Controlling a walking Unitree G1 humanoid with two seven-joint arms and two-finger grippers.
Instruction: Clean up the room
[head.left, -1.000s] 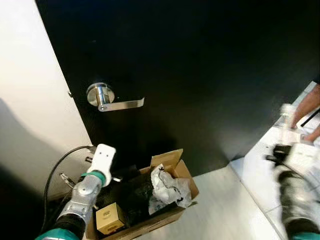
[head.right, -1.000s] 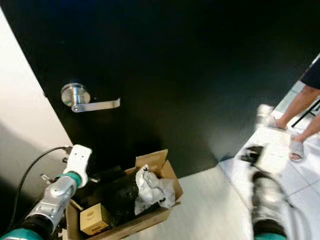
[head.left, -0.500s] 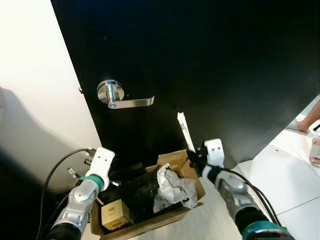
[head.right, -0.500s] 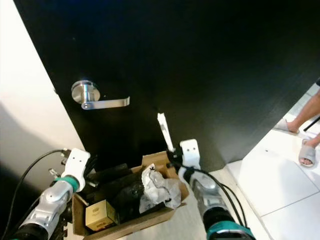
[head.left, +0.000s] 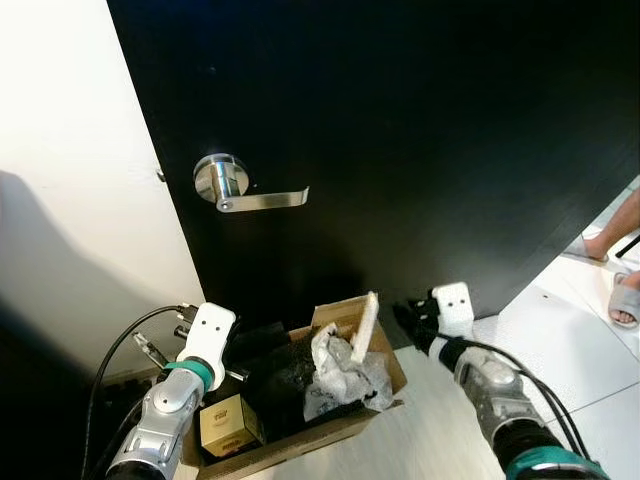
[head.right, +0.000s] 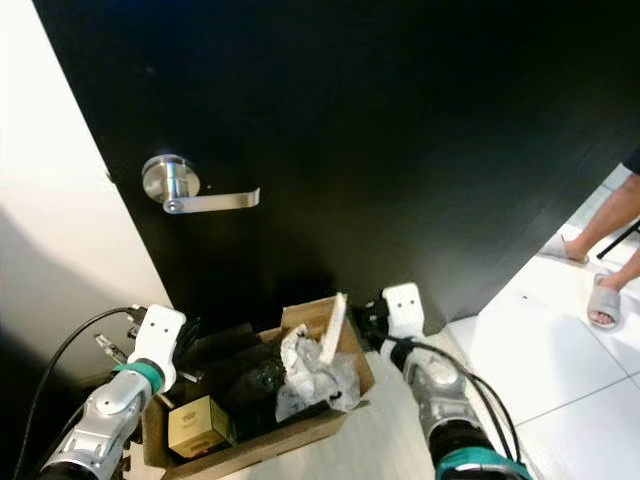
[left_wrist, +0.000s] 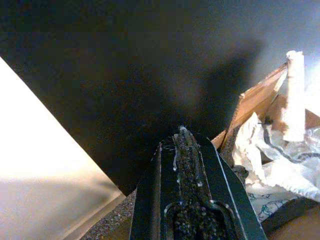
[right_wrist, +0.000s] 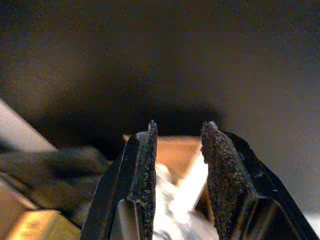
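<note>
- Black door (head.left: 420, 130) with a silver lever handle (head.left: 245, 190) stands ahead, a white wall (head.left: 70, 200) on its left and pale floor tiles (head.left: 560, 330) on the right.
- Open cardboard box (head.left: 345, 425) sits on the floor against the door's foot.
- Inside the box lie crumpled white paper (head.left: 340, 375), dark black stuff (head.left: 275, 385) and a small tan carton (head.left: 222, 425) at its left end.
- White strip (head.left: 364, 327) stands tilted in the box, leaning on the crumpled paper.
- Right gripper (right_wrist: 177, 132) hovers just right of the box, its 2 fingers spread apart with nothing between them.
- Left gripper (left_wrist: 182, 137) is at the box's left end, fingers pressed together, empty.
- Person's legs and slippers (head.left: 622, 290) show at the far right.
</note>
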